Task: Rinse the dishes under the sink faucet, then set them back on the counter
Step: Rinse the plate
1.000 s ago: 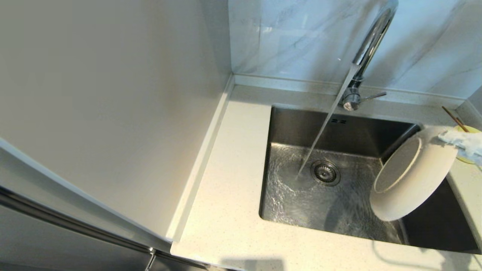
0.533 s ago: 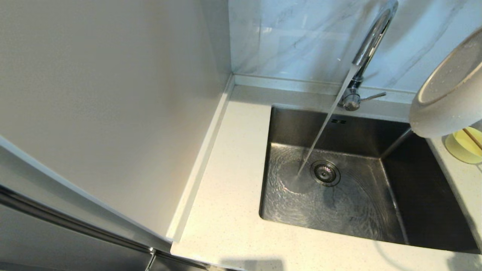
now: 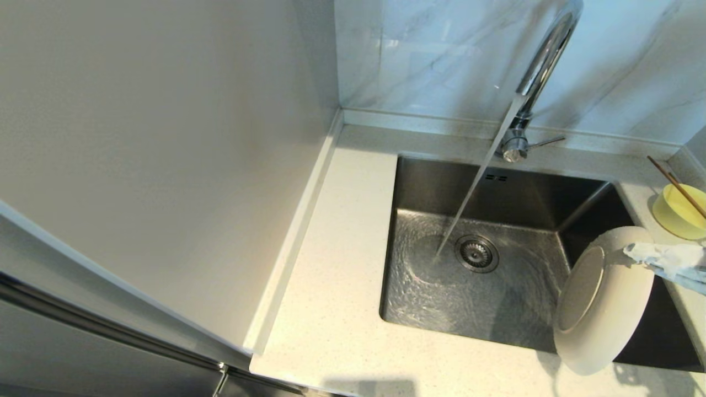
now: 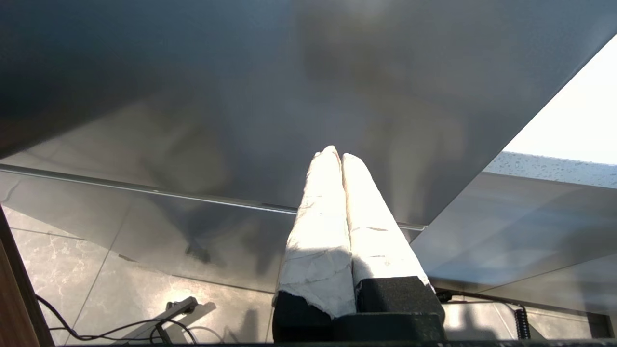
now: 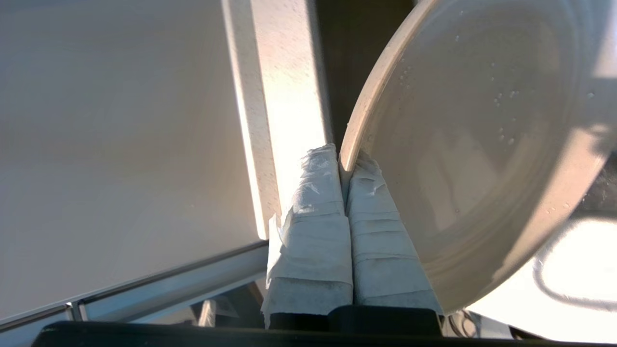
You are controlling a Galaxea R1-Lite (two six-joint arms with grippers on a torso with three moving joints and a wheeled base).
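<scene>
- The right hand [image 3: 634, 255] is reaching in from the right edge of the head view, its tape-wrapped fingers [image 5: 332, 212] clamped together on the rim of the off-white plate [image 3: 604, 300].
- The plate is hanging on edge, tilted, over the sink's [image 3: 419, 187] front right corner, with its lowest part overlapping the front strip of the desk [image 3: 331, 309]; whether it is touching that strip cannot be told.
- Its foot ring and underside are facing left, toward the drain [image 3: 476, 253].
- In the right wrist view, water droplets are clinging to the plate's inner face [image 5: 482, 144].
- The faucet [image 3: 543, 60] is standing at the sink's back edge and water is running from it in a slanted stream [image 3: 474, 176], striking the basin floor just left of the drain and rippling outward.
- The plate is hanging well apart from the stream.
- The pale yellow bowl [image 3: 677, 212] is sitting on the desk near its back right corner, beside the sink's right edge, with the chopsticks [image 3: 675, 184] lying across it and sticking out toward the back.
- The left hand [image 4: 336, 156] is showing only in the left wrist view, parked below a grey panel [image 4: 241, 96] with its taped fingers pressed together on nothing.
</scene>
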